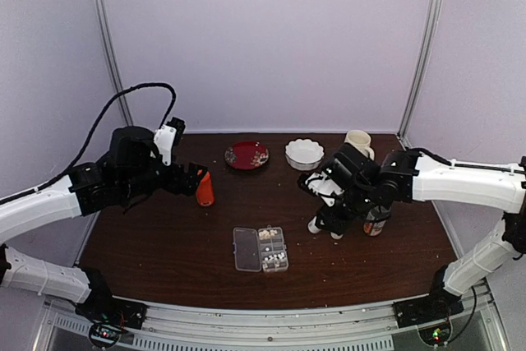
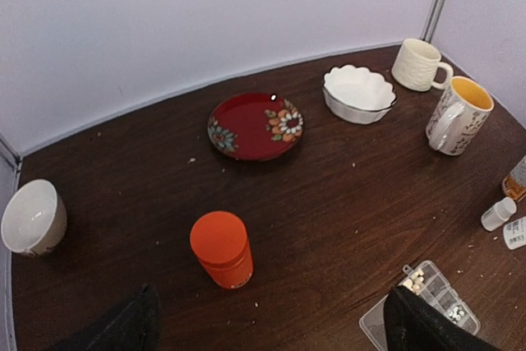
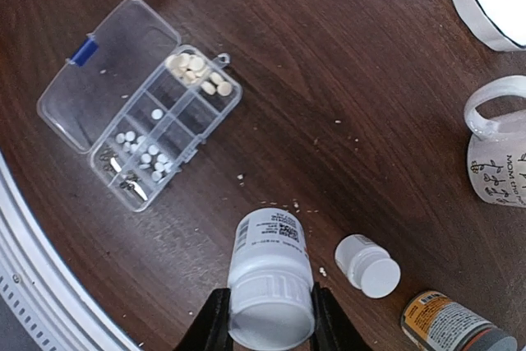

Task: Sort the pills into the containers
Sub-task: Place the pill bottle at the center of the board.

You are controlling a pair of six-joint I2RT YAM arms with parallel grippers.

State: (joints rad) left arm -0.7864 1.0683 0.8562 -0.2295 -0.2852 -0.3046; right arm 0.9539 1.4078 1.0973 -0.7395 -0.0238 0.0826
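Right gripper [image 3: 271, 318] is clamped on a white bottle [image 3: 269, 273] at the bottom middle of its wrist view. One finger presses each side of the ribbed end, which I take to be the cap, and the body points up the frame. I judge it is gripped there so it can be moved and set down on the table. Left gripper [image 2: 267, 330] has its fingers far apart at the two lower corners of its own view, with nothing between them. The orange bottle [image 2: 220, 248] stands upright and capped just ahead of them on the table [image 2: 329, 195], free of any grip.

The pill box [image 3: 107, 76] lies in the upper left of the right wrist view, its lid folded flat open so the cells [image 3: 182, 133] can be filled from above. A mug [image 3: 497, 150] at the right edge carries black lettering that starts "MOM"; the rest is cut off. The held bottle's label has printed lines too fine to read. A small white bottle [image 3: 367, 265] lies just right of it, and a brown bottle [image 3: 448, 322] with an orange label sits in the lower right corner.

Pills [image 3: 197, 71] are already in the box: beige ones fill the cell at its upper corner, smaller white ones sit in the lower cells, and one lies alone in a middle cell. Several cells look bare, so the sorting seems only part done.
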